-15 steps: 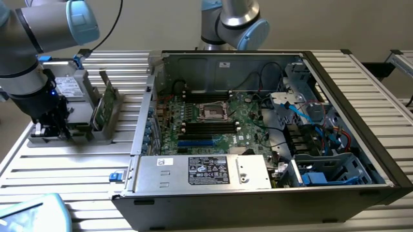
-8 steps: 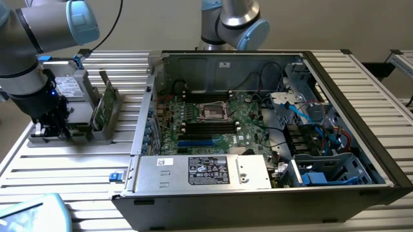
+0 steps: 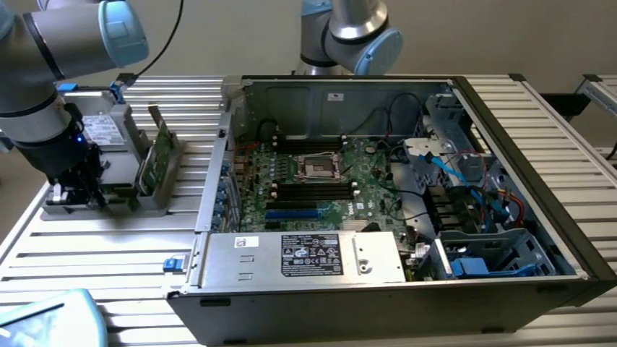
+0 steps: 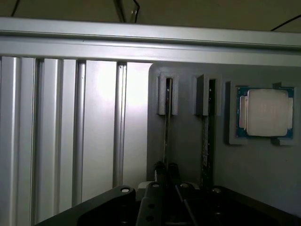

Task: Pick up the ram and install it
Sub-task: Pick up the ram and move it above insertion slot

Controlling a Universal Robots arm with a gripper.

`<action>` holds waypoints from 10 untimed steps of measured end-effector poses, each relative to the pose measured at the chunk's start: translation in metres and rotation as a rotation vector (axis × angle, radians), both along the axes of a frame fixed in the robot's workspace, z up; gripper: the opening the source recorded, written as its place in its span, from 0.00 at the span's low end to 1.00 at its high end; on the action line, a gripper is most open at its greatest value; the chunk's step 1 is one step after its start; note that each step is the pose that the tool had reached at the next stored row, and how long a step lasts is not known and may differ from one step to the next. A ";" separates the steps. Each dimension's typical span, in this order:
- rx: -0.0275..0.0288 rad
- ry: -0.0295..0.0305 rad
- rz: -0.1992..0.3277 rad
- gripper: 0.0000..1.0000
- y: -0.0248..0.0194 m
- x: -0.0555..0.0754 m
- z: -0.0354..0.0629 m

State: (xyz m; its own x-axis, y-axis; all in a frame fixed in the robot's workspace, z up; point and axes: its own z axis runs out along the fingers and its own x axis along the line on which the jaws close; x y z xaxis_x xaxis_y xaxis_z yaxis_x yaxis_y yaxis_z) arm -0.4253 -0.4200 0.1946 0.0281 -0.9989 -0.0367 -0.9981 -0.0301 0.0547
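Observation:
The ram (image 4: 167, 127) stands on edge in a slot of the grey holder (image 4: 188, 141), seen edge-on as a thin dark strip. My gripper (image 4: 166, 170) is over its near end with a finger on each side, shut on the ram, which still sits in the slot. In the exterior view my gripper (image 3: 82, 194) reaches down into the grey holder (image 3: 115, 206) at the exterior view's left, beside the open computer case (image 3: 386, 217). The motherboard (image 3: 328, 181) lies inside the case with its black memory slots (image 3: 308, 189).
A second thin board (image 4: 206, 136) stands in the neighbouring slot, and a square silver processor chip (image 4: 265, 113) lies in a recess beyond it. A wider green circuit board (image 3: 159, 155) stands on edge between my gripper and the case wall. A second robot arm (image 3: 347, 32) rises behind the case.

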 end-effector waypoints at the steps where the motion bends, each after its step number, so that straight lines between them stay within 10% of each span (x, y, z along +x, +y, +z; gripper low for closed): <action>1: 0.0011 -0.0007 0.000 0.13 0.0000 0.000 0.0004; 10: 0.0029 0.0009 0.000 0.13 0.0000 0.000 0.0046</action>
State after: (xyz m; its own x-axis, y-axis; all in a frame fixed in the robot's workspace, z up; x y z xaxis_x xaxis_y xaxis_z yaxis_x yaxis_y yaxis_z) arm -0.4248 -0.4200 0.1992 0.0282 -0.9988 -0.0396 -0.9980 -0.0304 0.0555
